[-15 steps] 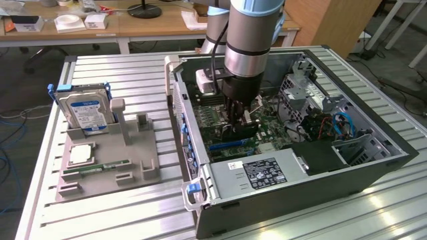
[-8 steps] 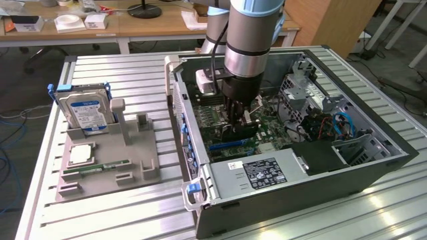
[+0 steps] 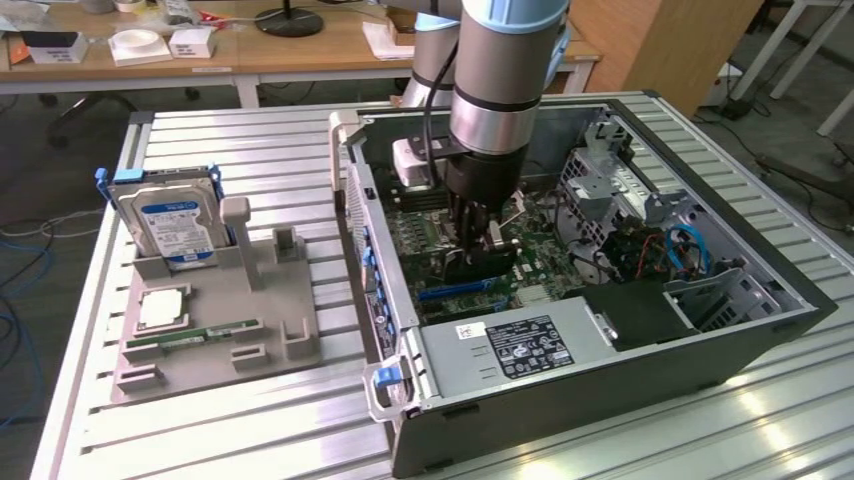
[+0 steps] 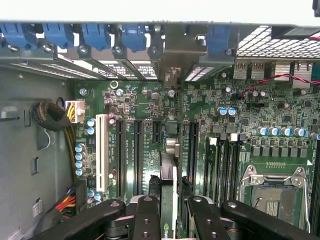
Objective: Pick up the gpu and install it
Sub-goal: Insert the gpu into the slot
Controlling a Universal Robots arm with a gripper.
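Reaching straight down into the open computer case (image 3: 601,400), wrist vertical, clamping the gpu (image 4: 167,195) edge-on in the part-open gripper (image 4: 169,220), over the motherboard (image 4: 280,100). Hard to tell whether touching any slot; mostly hidden behind the gripper's own fingers.

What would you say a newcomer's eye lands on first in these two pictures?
The gripper reaches down into the open computer case, clamped on the gpu, which stands edge-on over the slots of the green motherboard. On the exterior view's left, a blue-labelled hard drive stands upright in a grey tray.
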